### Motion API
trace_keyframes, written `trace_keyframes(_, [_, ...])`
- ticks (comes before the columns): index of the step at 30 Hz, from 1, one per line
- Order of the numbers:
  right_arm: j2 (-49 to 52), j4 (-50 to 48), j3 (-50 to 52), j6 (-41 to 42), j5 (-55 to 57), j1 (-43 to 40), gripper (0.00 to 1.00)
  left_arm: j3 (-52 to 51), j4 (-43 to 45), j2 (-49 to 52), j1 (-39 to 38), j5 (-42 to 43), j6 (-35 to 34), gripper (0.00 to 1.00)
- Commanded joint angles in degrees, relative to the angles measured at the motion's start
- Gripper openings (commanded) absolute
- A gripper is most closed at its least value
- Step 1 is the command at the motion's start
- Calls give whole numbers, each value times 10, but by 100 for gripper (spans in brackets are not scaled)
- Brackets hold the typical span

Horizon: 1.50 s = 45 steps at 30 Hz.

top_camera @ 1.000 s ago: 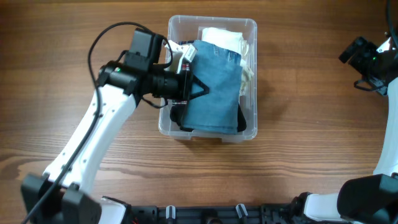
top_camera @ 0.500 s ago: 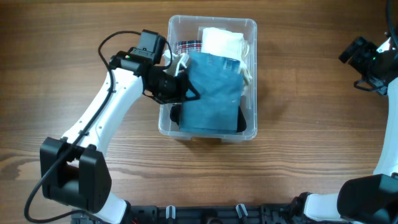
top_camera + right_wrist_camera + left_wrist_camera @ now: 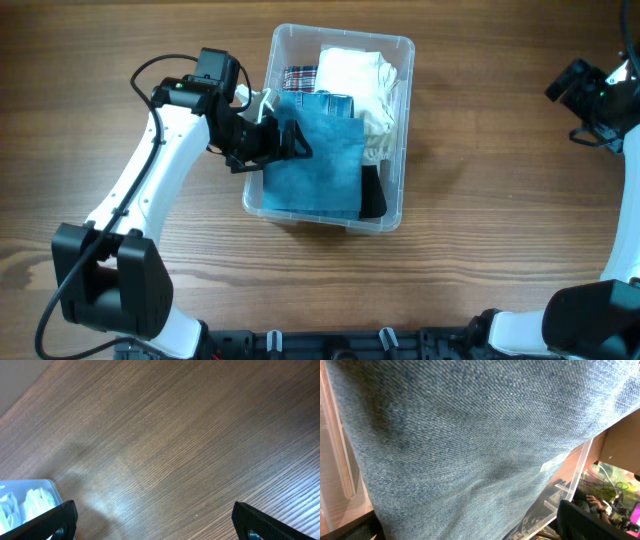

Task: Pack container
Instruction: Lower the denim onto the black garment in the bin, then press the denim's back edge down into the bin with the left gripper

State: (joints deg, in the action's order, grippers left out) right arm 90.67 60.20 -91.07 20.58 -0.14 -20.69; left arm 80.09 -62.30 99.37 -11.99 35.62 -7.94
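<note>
The clear plastic container [image 3: 340,31] sits mid-table, slightly turned, and its corner also shows in the right wrist view [image 3: 30,485]. Inside it lie a folded blue denim piece [image 3: 315,150], a white cloth [image 3: 355,75], a plaid cloth [image 3: 300,77] and something black [image 3: 372,195]. My left gripper [image 3: 282,143] hovers at the container's left rim over the denim. In its wrist view, denim [image 3: 470,435] fills the frame, with the gripper [image 3: 465,531] open and one finger [image 3: 585,522] at the lower right beside the clear wall [image 3: 575,475]. My right gripper [image 3: 580,90] [image 3: 162,525] is open over bare table at the far right.
Brown wooden tabletop [image 3: 500,230] surrounds the container. The left arm's white links [image 3: 140,200] cross the table's left side. A dark rail [image 3: 330,340] runs along the front edge.
The left gripper has pulled back to the left and opened. The container has slid left and turned a little. The denim now lies lower, uncovering the plaid cloth. The right arm is still.
</note>
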Motion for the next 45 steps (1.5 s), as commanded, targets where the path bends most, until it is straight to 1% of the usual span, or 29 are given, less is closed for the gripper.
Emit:
trace_keyframes(1, [4, -2, -7, 5, 2, -1, 100, -1, 8, 11, 9, -33, 16, 100])
trace_keyframes(5, [4, -2, -7, 5, 2, -1, 100, 38, 8, 11, 9, -26, 16, 95])
trace_keyframes(14, [4, -2, -7, 5, 2, -1, 100, 220, 4, 11, 9, -21, 14, 95])
trace_keyframes(18, [4, -2, -7, 5, 2, -1, 100, 245, 10, 11, 9, -21, 11, 92])
trace_keyframes(19, [4, -2, -7, 5, 2, -1, 100, 245, 10, 11, 8, -21, 11, 90])
trace_keyframes(20, [4, -2, -7, 5, 2, -1, 100, 245, 7, 12, 5, -21, 11, 83])
trace_keyframes(22, [4, -2, -7, 5, 2, -1, 100, 243, 5, 12, -4, -21, 11, 66])
trace_keyframes(24, [4, -2, -7, 5, 2, -1, 100, 242, 6, 13, -25, -24, 11, 44])
trace_keyframes(26, [4, -2, -7, 5, 2, -1, 100, 242, 9, 17, -50, -47, 11, 18])
trace_keyframes(27, [4, -2, -7, 5, 2, -1, 100, 241, 10, 22, -62, -66, 11, 9])
trace_keyframes(28, [4, -2, -7, 5, 2, -1, 100, 241, 13, 26, -74, -87, 11, 4])
trace_keyframes(30, [4, -2, -7, 5, 2, -1, 100, 241, 21, 41, -98, -127, 2, 4])
trace_keyframes(34, [4, -2, -7, 5, 2, -1, 100, 241, 19, 78, -129, -186, -78, 4])
trace_keyframes(35, [4, -2, -7, 5, 2, -1, 100, 241, 14, 86, -133, -192, -85, 4])
trace_keyframes(41, [4, -2, -7, 5, 2, -1, 100, 241, 25, 139, -134, -218, -95, 4])
trace_keyframes(45, [4, -2, -7, 5, 2, -1, 100, 241, 28, 185, -135, -216, -111, 4])
